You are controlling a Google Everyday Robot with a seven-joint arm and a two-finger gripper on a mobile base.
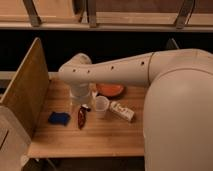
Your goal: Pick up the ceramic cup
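Observation:
The ceramic cup (101,106) is a small plain white cup standing upright near the middle of the wooden table (100,137). My white arm reaches in from the right, bends at the elbow and points down at the table. The gripper (86,103) hangs just left of the cup, well above the table. It does not touch the cup.
An orange shallow dish (110,90) lies behind the cup. A white carton (122,111) lies to the cup's right. A dark red packet (81,118) and a blue sponge (59,118) lie to the left. A wooden side panel (25,87) walls the table's left edge.

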